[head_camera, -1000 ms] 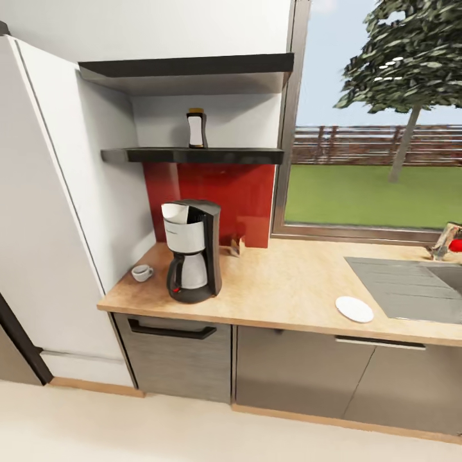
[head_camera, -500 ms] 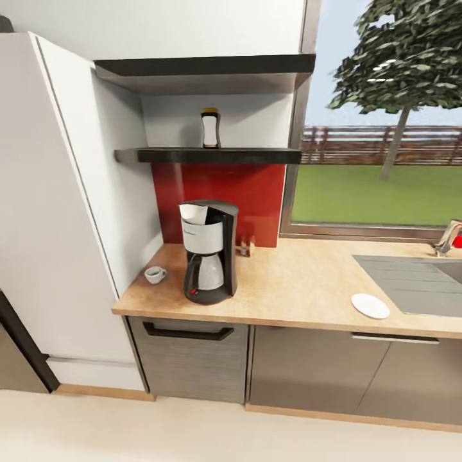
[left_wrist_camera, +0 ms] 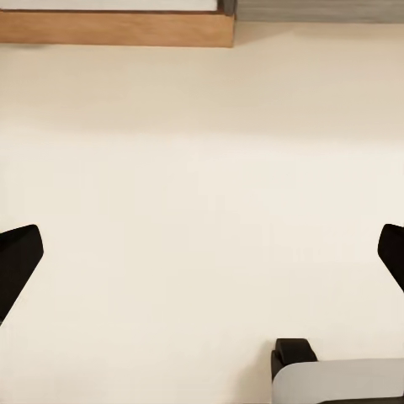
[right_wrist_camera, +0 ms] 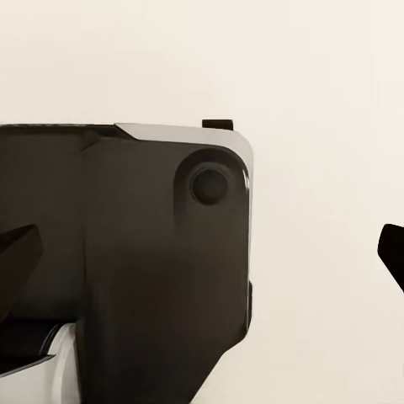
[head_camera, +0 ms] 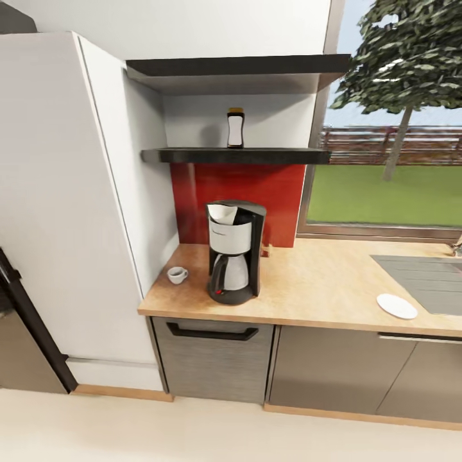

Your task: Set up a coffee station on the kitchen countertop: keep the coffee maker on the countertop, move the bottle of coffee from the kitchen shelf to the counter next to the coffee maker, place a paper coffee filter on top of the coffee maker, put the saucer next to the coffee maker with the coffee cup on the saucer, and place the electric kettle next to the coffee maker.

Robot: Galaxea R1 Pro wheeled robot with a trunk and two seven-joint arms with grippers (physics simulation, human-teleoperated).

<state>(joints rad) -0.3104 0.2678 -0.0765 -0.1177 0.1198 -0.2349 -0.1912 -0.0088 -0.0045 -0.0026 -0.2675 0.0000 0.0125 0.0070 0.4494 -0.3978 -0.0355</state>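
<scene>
View sliding left versus earlier (camera moving, things staying put): I'm lining up on coffee bottle (head_camera: 235,128) on shelf (head_camera: 235,155) above coffee maker (head_camera: 234,252). Left end effector (left_wrist_camera: 202,252), right end effector (right_wrist_camera: 202,252) both hanging spread, holding nothing.

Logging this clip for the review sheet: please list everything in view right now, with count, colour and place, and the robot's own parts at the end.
Black-and-silver drip coffee maker: one, on the wooden countertop's left part.
White paper coffee filter: one, on top of the coffee maker.
Small white coffee cup: one, on the counter, left of the coffee maker.
Round white saucer: one, near the counter's front edge beside the sink.
Yellow-capped white-labelled coffee bottle: one, on the black wall shelf.
Light wooden countertop: one, over grey cabinets.
Grey sink: one, at right.
Left end effector: black fingertips wide apart, over the beige floor.
Right end effector: black fingertips wide apart, above the robot's dark base.
</scene>
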